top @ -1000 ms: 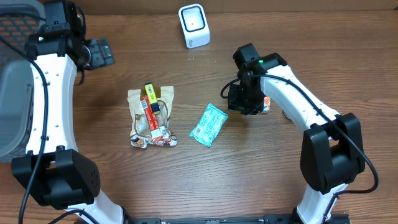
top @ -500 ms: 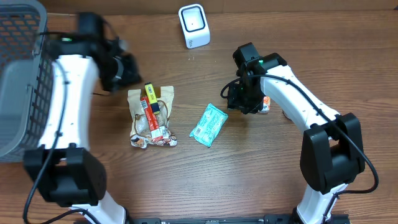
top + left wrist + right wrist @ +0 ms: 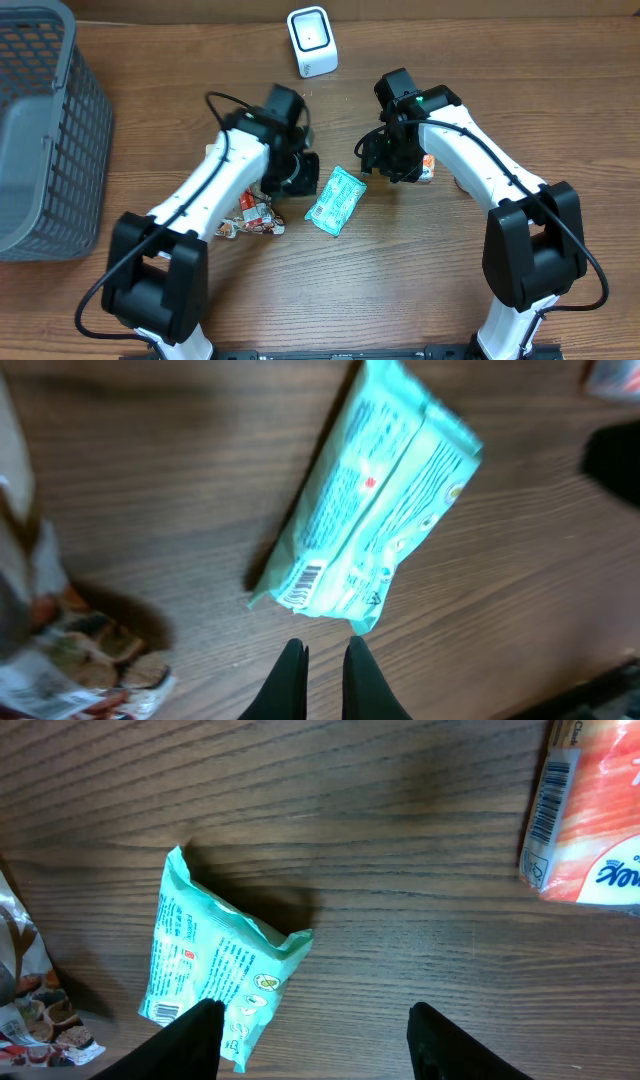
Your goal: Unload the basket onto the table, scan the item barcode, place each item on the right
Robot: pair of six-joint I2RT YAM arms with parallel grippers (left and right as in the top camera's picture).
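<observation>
The left gripper (image 3: pixel 324 648) has its two fingers drawn together to a thin slit, with nothing between them. It hangs just beside the teal packet (image 3: pixel 370 510), which lies at 4 o'clock from the fingertips. They do not touch.

The packet lies flat on the wooden table (image 3: pixel 400 290) near its middle, with the long axis running from 1 to 7 o'clock in the overhead view and a small barcode (image 3: pixel 305 582) showing at its lower end.

The right gripper (image 3: pixel 315 1012) stands with its jaws wide apart and holds nothing. It hovers over bare wood at 2 o'clock from the packet, and an orange packet (image 3: pixel 590 820) lies at 3 o'clock from it.

The white scanner (image 3: pixel 312 40) sits at 12 o'clock from the teal packet, well apart. A heap of snack wrappers (image 3: pixel 250 215) lies at 9 o'clock, and a grey basket (image 3: pixel 40 130) stands at the table's far 9 o'clock edge
</observation>
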